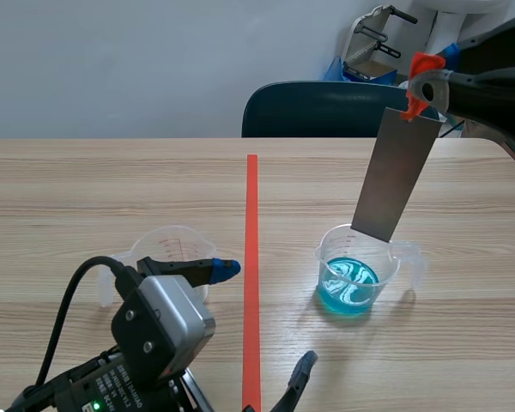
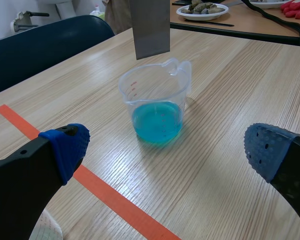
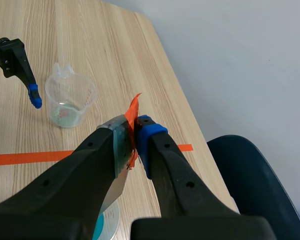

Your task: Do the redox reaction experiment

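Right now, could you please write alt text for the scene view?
The right gripper holds a grey metal strip over a clear cup of blue liquid. The open left gripper sits low beside a second clear cup.

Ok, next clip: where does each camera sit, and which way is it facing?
Scene view: between the arms, facing across the table; left gripper low, right gripper raised, holding the metal strip.
Left wrist view: on the left arm, facing the blue-liquid beaker past its open fingers.
Right wrist view: on the raised arm, looking down past fingers shut on the strip.
Shared: all three show the strip.
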